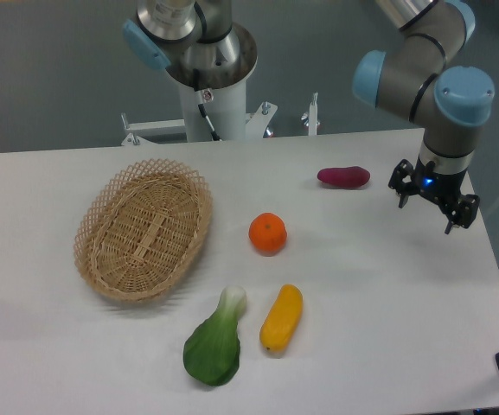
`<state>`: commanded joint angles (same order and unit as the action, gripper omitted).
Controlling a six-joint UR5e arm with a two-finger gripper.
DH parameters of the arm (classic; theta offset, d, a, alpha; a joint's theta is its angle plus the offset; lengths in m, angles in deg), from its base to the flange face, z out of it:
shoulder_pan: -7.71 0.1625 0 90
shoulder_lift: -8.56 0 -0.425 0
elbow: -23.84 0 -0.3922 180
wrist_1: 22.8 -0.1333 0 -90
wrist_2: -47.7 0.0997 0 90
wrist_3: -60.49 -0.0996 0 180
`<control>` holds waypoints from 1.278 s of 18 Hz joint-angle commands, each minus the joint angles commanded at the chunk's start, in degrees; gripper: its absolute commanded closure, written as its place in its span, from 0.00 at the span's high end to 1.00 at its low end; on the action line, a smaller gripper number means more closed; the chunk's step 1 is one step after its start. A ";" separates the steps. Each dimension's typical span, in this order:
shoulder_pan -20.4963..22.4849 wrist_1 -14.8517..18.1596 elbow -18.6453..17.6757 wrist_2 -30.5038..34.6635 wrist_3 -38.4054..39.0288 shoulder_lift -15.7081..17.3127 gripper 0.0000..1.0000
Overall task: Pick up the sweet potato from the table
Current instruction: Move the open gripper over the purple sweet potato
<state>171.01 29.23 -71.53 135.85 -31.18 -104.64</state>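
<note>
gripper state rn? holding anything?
Gripper: open, holding nothing, hanging above the table to the right of the sweet potato, not touching it.

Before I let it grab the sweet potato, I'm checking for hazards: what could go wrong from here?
1. The sweet potato is smooth and tapered, so it may roll or slip from the open tool.
2. The tool sits near the table edge, off to the side; a low sideways approach could push the tuber away.
</note>
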 joint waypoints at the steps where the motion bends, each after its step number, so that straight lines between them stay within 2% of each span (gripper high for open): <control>1: 0.00 0.00 0.00 0.00 0.00 0.00 1.00; 6: -0.35 0.09 -1.75 -2.01 0.00 0.88 1.00; 10: -0.17 0.00 -7.28 -5.80 -1.39 4.30 1.00; 16: -0.35 -0.09 -15.54 -5.36 -20.27 8.43 1.00; 19: 0.00 -0.26 -19.50 -0.90 -27.49 10.54 1.00; 21: 0.96 -0.26 -19.95 2.10 -32.76 10.46 1.00; 23: 1.41 -0.35 -21.17 2.02 -34.27 10.46 1.00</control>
<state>172.42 28.88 -92.70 137.87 -65.45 -94.19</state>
